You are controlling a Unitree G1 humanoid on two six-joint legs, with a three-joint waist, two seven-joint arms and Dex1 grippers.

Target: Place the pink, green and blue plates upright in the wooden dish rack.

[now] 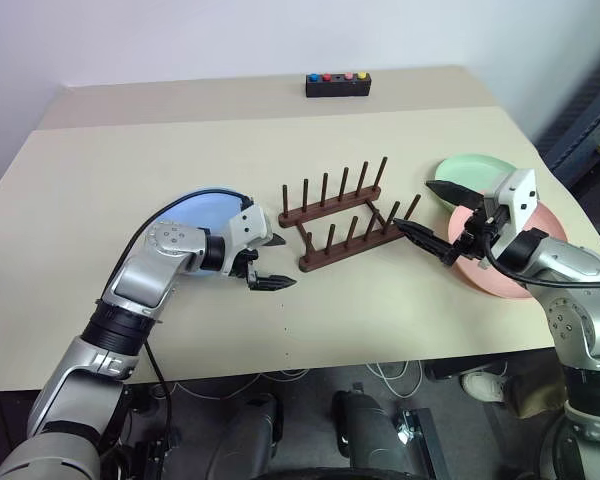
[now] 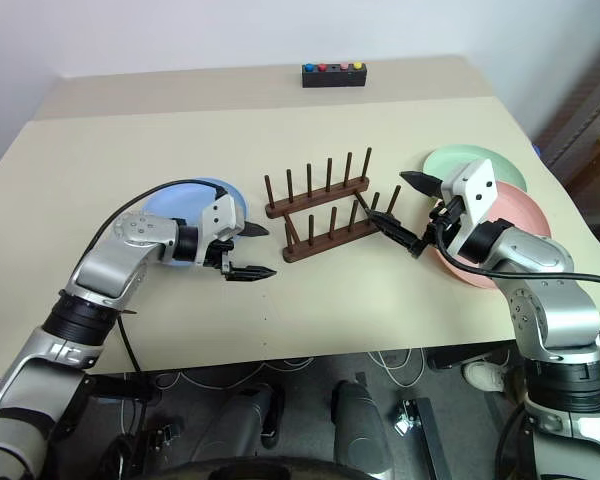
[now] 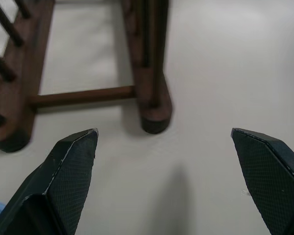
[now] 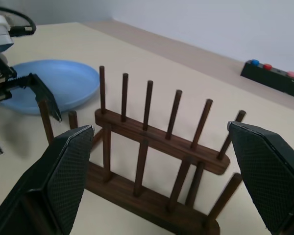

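The small dark brown wooden dish rack [image 1: 345,215] is standing mid-table [image 1: 180,330], rails running left-near to right-far, pegs upright. Both pincers, left [image 1: 265,262] and right [image 1: 442,215], are hovering apart and empty at its ends.

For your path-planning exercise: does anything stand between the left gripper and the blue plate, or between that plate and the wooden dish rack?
Nothing visible does. The blue plate lies flat just behind the open left gripper, and bare table separates it from the empty wooden dish rack.

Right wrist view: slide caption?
Open right hand faces the empty wooden dish rack; blue plate flat beyond it.
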